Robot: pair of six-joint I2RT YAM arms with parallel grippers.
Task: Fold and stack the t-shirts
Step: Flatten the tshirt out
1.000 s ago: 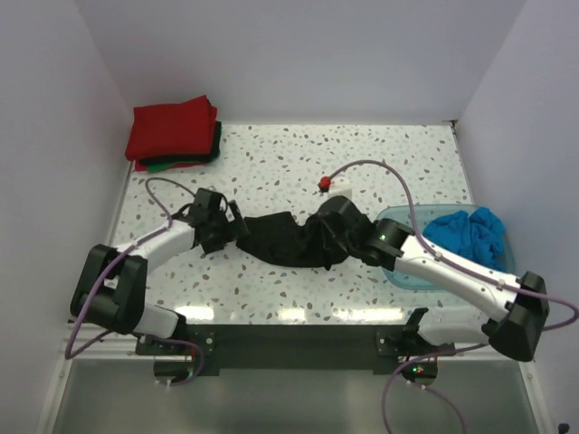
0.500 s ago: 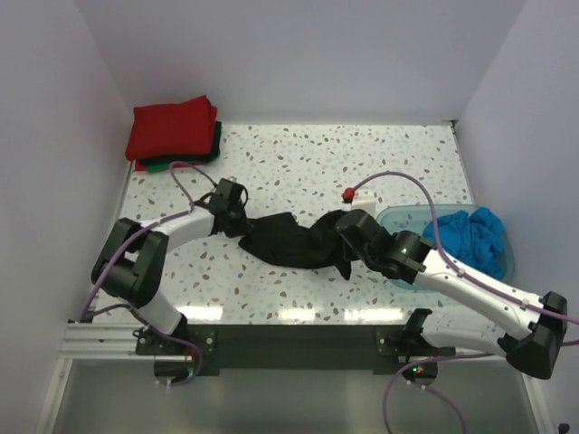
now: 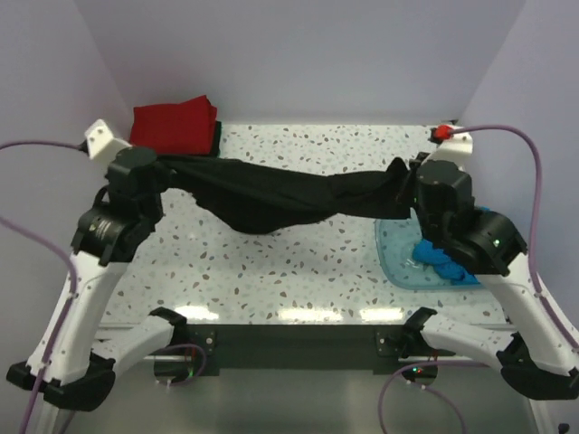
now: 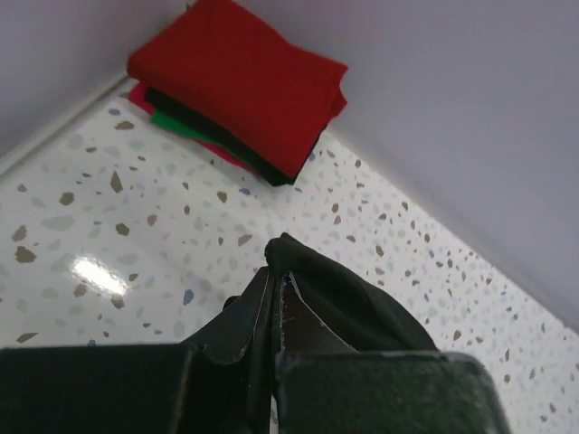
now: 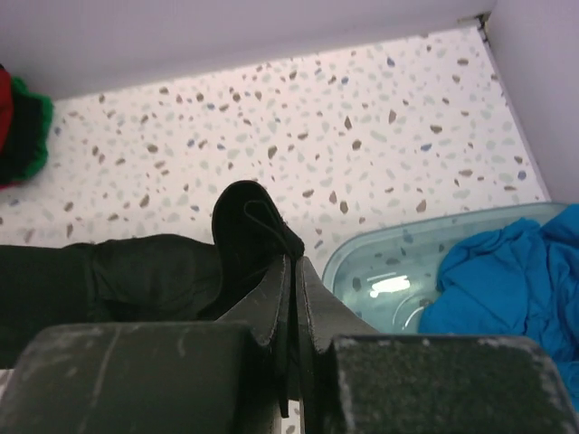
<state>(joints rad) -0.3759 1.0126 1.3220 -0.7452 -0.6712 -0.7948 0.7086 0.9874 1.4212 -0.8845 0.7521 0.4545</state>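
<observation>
Right, we had the black t-shirt (image 3: pixel 271 194) strung in the air between both arms, just in front of the folded stack (image 3: pixel 174 131). We had the left gripper (image 4: pixel 274 294) clamped on the end nearest the stack and the right gripper (image 5: pixel 291 271) pinching the end far from it. The middle sagged, bunched like rope. Risks we judged: a thin pinch slipping under tension, or twisted fabric landing unflat and snagging the stack.
</observation>
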